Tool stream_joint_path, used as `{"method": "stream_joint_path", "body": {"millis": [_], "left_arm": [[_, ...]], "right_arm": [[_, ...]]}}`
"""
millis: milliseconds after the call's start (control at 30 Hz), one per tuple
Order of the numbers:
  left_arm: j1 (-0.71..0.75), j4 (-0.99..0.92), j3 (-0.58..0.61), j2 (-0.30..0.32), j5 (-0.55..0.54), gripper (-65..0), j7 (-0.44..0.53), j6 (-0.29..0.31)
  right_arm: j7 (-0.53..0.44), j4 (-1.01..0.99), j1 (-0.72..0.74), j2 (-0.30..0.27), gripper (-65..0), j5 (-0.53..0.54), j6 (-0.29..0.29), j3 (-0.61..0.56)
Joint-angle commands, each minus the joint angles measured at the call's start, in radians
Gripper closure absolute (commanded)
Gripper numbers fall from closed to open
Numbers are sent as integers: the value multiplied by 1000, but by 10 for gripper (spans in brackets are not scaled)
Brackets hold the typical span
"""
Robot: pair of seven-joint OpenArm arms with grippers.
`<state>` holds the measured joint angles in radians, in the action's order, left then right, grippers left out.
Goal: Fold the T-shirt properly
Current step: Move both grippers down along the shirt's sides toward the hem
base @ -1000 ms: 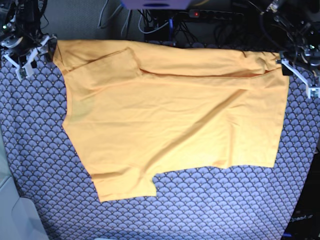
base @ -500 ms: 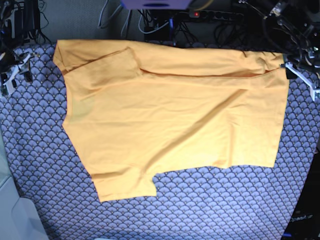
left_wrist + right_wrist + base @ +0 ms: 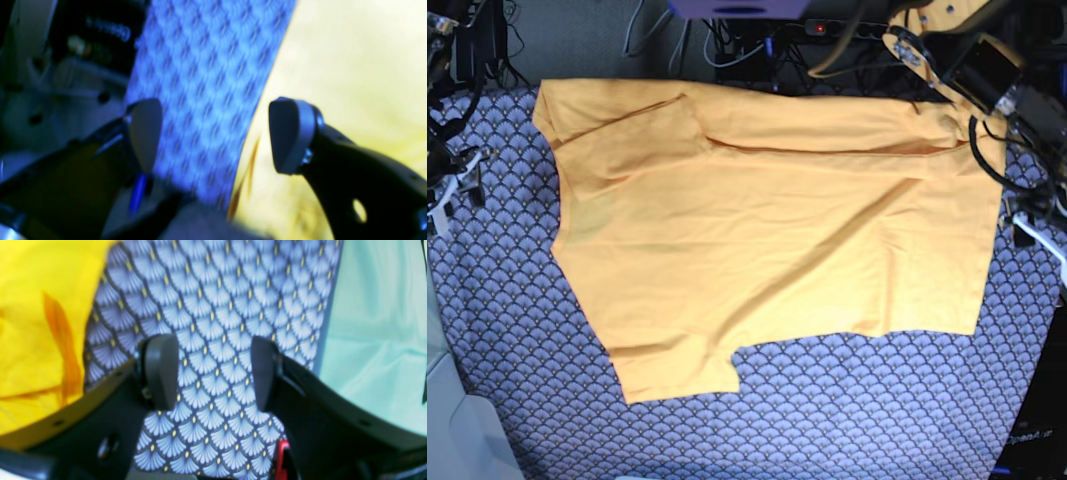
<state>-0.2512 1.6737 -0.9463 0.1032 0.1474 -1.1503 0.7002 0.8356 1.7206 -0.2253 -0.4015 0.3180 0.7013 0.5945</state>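
- Lying spread on the patterned surface (image 3: 847, 410): the T-shirt (image 3: 767, 230), partly folded, with one long fold line running just below its far edge.
- A sleeve is tucked over the T-shirt's body at its far corner on the base view's left; another sleeve sticks out at the near edge.
- Left gripper (image 3: 213, 133): jaws apart, nothing between them. It hangs over the surface right at the T-shirt's side edge; one finger (image 3: 290, 136) sits above the yellow fabric, the other above bare cloth. View is blurred.
- Right gripper (image 3: 213, 370): jaws apart, empty, over bare patterned surface just beside the T-shirt's opposite side edge.
- Base view shows both grippers off the T-shirt, one at each side.
- A pale green sheet (image 3: 380, 333) borders the surface on the side away from the T-shirt.
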Motion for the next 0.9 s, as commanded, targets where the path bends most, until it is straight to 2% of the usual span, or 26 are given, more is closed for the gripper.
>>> {"method": "stream_joint_path", "body": {"millis": [0,133,233,400,533,667,767,867], "left_arm": [[-47,-24,17,25,-4,-486,17,-2],[-179,-197,95,69,-4,-486,48,-2],[-241,-284,132,71,-4,-486,109,-2],[-265,-409,197,53,-12,-486,249,-2],[-276,-538,218,30,-12,-486,378,-2],[-280,-654,218,31,-13,-486,485,-2],[-317,-749,220,40,-7,-486,573,-2],[-363,-867,220,77,-12,-486,631,-2]], "right_arm": [[-5,14,10,-20,-355,0,-3,8],[0,14,48,-17,-355,-1,-3,8],[9,5,74,-15,-355,-1,-3,-14],[1,-152,192,-20,-355,-12,-3,-106],[-58,-290,306,-27,-355,-128,-3,-169],[-141,-428,399,-3,-355,-222,-3,-196],[-193,-543,481,9,-355,-294,-3,-196],[-229,-647,548,22,-355,-343,-3,-196]]}}
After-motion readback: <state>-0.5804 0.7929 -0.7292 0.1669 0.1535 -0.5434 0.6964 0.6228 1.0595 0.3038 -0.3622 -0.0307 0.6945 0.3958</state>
